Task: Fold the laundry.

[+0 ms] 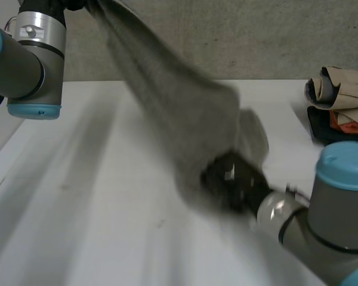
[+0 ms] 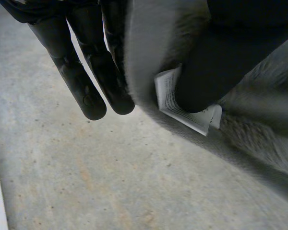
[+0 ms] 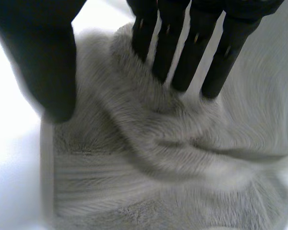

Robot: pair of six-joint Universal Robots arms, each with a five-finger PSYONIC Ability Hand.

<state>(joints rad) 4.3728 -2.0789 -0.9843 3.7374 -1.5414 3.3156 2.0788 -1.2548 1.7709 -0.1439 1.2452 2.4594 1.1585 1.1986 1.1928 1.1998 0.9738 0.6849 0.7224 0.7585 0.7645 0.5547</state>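
Right now I am pinching the grey towel (image 1: 173, 113) beside its care label (image 2: 169, 98) with my left hand (image 2: 89, 81) up at eleven o'clock, while my right hand (image 1: 230, 179) is gripping its lower end near four o'clock, stretching it over the table (image 1: 95, 208) so it opens flat.

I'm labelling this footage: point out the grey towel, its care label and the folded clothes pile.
grey towel (image 1: 185, 119), head view, the middle of its raised span.
care label (image 2: 165, 98), left wrist view, its printed part.
folded clothes pile (image 1: 341, 89), head view, the beige top piece.
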